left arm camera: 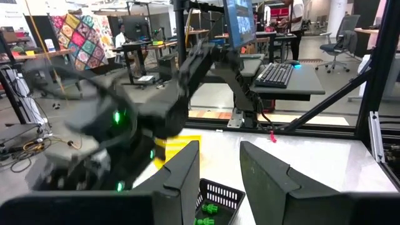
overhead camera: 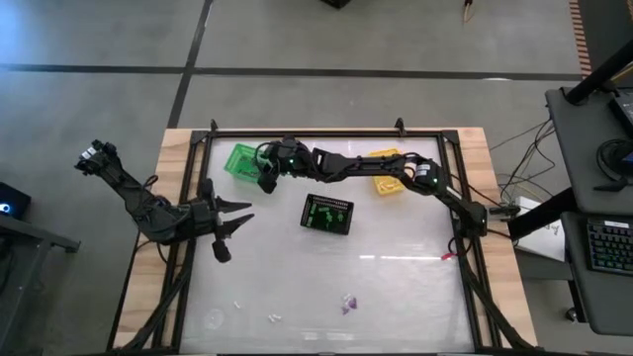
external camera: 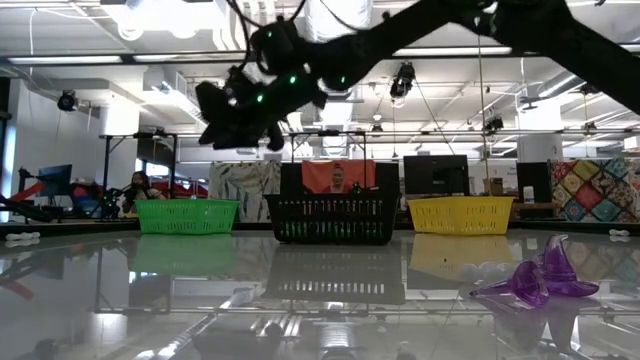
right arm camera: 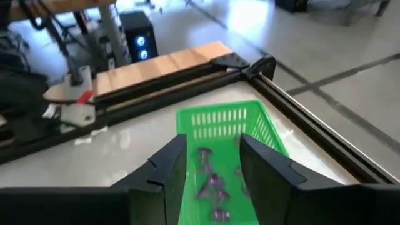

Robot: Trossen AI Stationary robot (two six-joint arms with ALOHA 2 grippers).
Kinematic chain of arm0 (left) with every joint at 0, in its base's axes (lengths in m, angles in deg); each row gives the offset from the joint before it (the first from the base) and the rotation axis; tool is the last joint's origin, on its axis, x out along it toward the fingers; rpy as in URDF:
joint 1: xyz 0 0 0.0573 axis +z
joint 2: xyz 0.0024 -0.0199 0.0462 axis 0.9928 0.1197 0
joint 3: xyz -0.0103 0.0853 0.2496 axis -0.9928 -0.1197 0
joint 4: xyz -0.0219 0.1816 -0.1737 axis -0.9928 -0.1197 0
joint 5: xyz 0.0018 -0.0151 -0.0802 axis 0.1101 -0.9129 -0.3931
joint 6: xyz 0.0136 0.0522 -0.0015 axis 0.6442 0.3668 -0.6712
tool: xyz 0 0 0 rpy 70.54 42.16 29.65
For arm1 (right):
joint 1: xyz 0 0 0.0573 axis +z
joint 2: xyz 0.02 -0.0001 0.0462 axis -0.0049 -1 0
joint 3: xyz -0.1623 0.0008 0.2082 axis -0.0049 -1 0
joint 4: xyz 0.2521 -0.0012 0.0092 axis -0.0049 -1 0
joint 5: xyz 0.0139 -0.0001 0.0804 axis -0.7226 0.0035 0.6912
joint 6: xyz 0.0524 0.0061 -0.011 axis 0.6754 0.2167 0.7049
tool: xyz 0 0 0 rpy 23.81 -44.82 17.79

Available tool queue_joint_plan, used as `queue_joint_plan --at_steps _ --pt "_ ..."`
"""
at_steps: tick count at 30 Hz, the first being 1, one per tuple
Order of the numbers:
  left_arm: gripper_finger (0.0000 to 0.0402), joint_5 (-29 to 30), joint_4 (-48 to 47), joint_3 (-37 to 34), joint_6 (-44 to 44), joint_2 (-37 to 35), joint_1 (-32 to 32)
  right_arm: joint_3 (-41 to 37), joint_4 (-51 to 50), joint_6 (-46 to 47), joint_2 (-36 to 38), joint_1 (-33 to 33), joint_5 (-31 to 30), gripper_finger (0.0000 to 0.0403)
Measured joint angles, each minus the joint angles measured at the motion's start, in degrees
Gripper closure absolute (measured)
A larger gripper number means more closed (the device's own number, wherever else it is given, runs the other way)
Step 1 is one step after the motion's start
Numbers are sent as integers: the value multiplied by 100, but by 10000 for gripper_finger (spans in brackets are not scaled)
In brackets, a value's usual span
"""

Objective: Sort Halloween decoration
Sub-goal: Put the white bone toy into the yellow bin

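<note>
R gripper [overhead camera: 265,174] is stretched across the far side of the counter [overhead camera: 396,287], hanging over the green basket [overhead camera: 240,159] at the far-left corner. Jaws apart, nothing between them; wrist view looks down at a slant into the basket. Purple trinkets [right arm camera: 211,181] lie on the basket floor, several pcs, exact shapes can't tell.

L gripper [overhead camera: 229,218] sits at the counter's left edge, partly over the frame rail, pointing inward. Jaws apart, empty.

Black basket [overhead camera: 327,214] is mid-counter, between the two grippers' reach, w/ green trinkets [overhead camera: 329,214] inside. Yellow basket [overhead camera: 386,170] is far side, right of centre, mostly under the R arm.

Loose pcs on the near half: two purple trinkets [overhead camera: 348,304] near centre-front, white trinkets [overhead camera: 274,317] left of them, close to the near edge. In the low view one purple one [external camera: 545,278] lies on its side on the glossy top, the other stands upright.

Room: near half of the counter is mostly bare apart from those pcs. Green basket is near the far-left frame corner, rails on two sides. R arm spans the whole far strip above yellow basket. Small red item [overhead camera: 448,256] by the right rail.
</note>
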Motion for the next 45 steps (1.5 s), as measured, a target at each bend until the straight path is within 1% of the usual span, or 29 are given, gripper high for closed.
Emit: queue_joint_plan --at_steps 3,7,11,13,14,17,23,28,31,36,40,42,45 --pt "304 -2 -103 -4 -191 2 0 1 -723 -109 306 66 143 262" --pt "304 -9 -252 -6 -535 22 -11 0 -2296 -496 760 232 229 270" --pt "304 -56 -517 -7 -1113 94 -20 -26 -3824 -700 1228 461 258 279" --pt "304 -163 -610 -9 -1408 188 -20 -142 -4331 -701 1486 607 264 283" --pt "304 -203 -630 -9 -1541 257 -20 -266 -4430 -701 1626 697 264 285" --pt "304 -361 -634 -9 -1887 502 -20 -824 -4458 -657 2134 990 268 289" --pt "304 -822 -670 -9 -2731 905 -20 -1985 -4157 -133 3247 1622 248 297" --pt "304 -1255 -735 -9 -3385 1264 -20 -2800 -3996 346 3943 2183 -72 302" --pt "304 -1522 -882 -9 -3924 1519 -20 -3103 -3984 659 4285 2467 -184 303" --pt "304 -2227 -1270 -9 -5057 1907 -16 -3456 -3824 958 4582 2784 -250 301" --pt "308 -2793 -1601 -9 -5998 2187 -13 -3496 -3799 957 4629 2930 -598 305" --pt "312 -3171 -1768 -9 -6483 2339 -13 -3498 -3799 957 4603 2943 -642 307" --pt "319 -3806 -1939 -9 -6919 2576 -16 -3512 -3803 954 4581 2941 -643 311"
